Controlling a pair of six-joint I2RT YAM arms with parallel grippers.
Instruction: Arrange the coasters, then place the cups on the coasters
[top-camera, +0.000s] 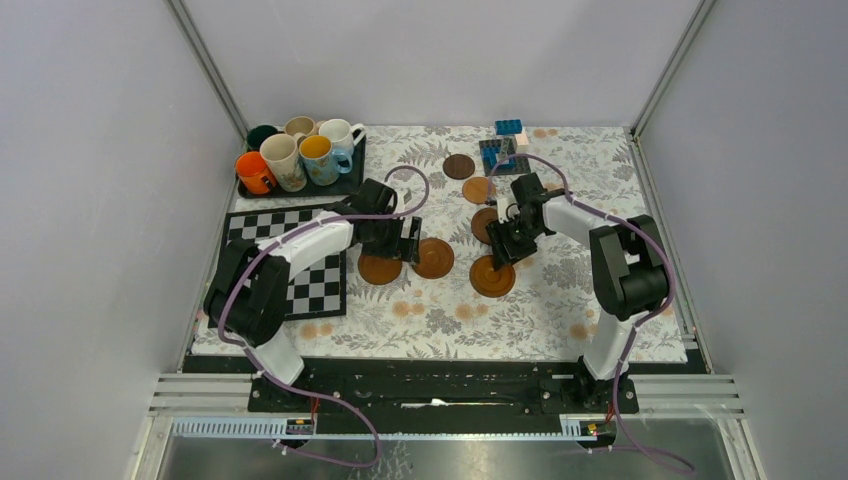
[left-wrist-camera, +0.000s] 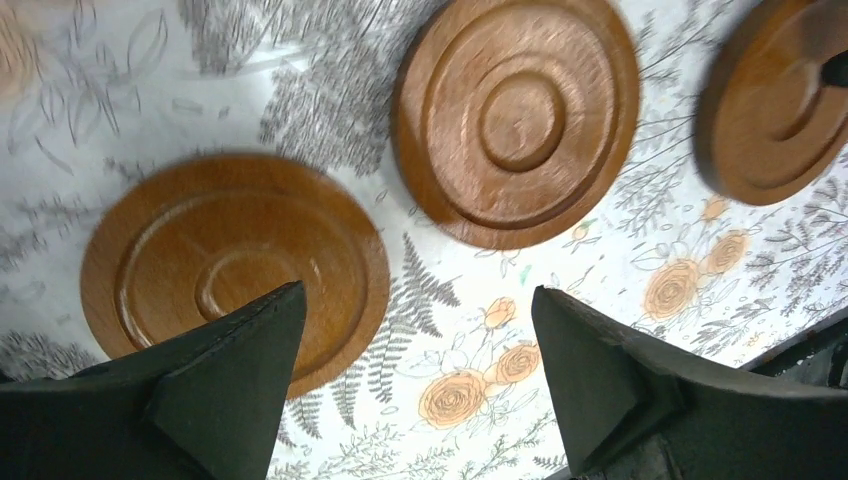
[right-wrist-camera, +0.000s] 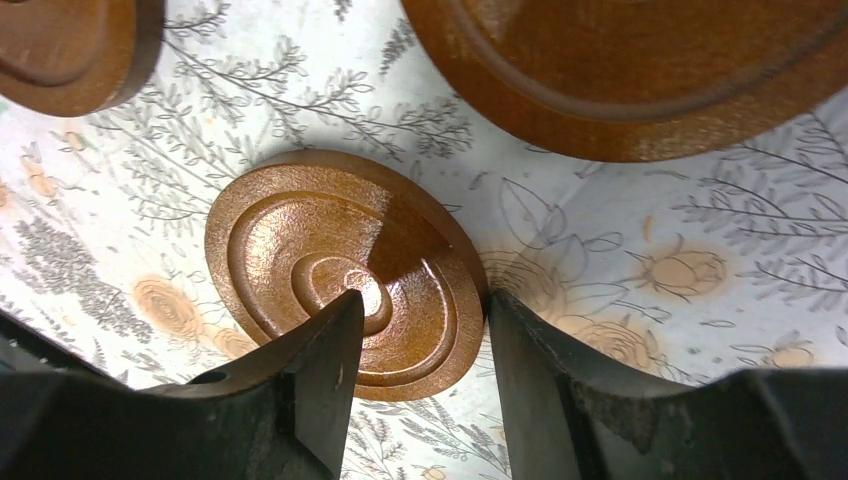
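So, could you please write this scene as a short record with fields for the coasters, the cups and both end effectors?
coasters: six on the floral cloth, none under a cup
cups: six, all on the black tray, back left
left end effector: open, empty, at the leftmost coaster's edge
right end effector: jaws apart, astride the front-right coaster's rim; grip unclear
other: chessboard, blue blocks
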